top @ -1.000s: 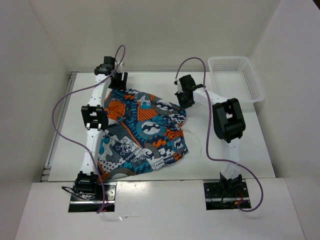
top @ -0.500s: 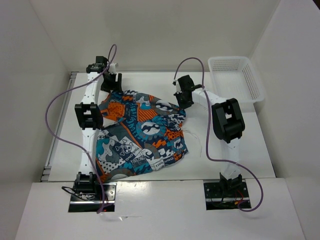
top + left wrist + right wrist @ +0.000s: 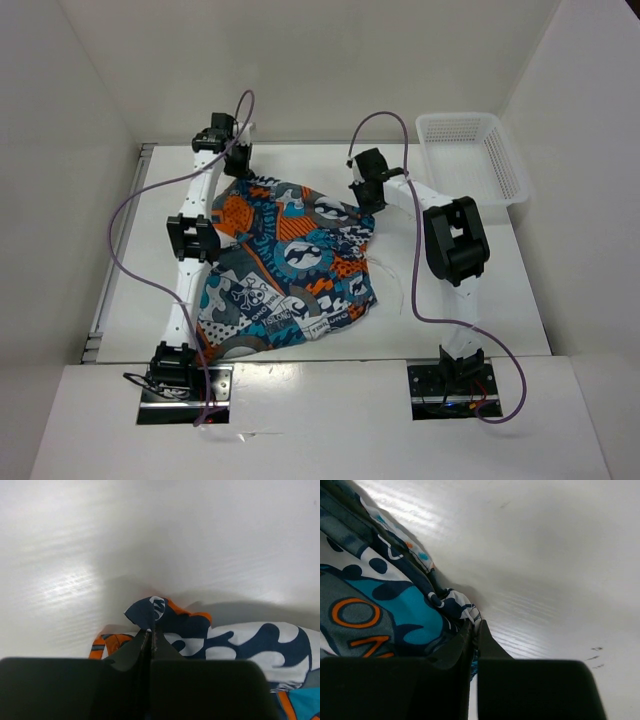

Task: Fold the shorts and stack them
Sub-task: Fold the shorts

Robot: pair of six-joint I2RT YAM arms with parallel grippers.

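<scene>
The shorts (image 3: 285, 265), printed in teal, orange, white and black patchwork, lie spread in the middle of the table. My left gripper (image 3: 240, 168) sits at their far left corner, shut on a pinch of the fabric; in the left wrist view a dark blue and orange tip of the shorts (image 3: 150, 612) sticks out past my left gripper (image 3: 151, 632). My right gripper (image 3: 372, 200) is at the far right corner. There my right gripper (image 3: 474, 626) is shut on the blue and white edge of the shorts (image 3: 455, 602).
A white mesh basket (image 3: 470, 155) stands at the far right of the table. White walls close in the table on the left, back and right. Purple cables loop above both arms.
My left gripper was open at the far left corner; it has shut on the fabric. The right arm has stayed in place.
</scene>
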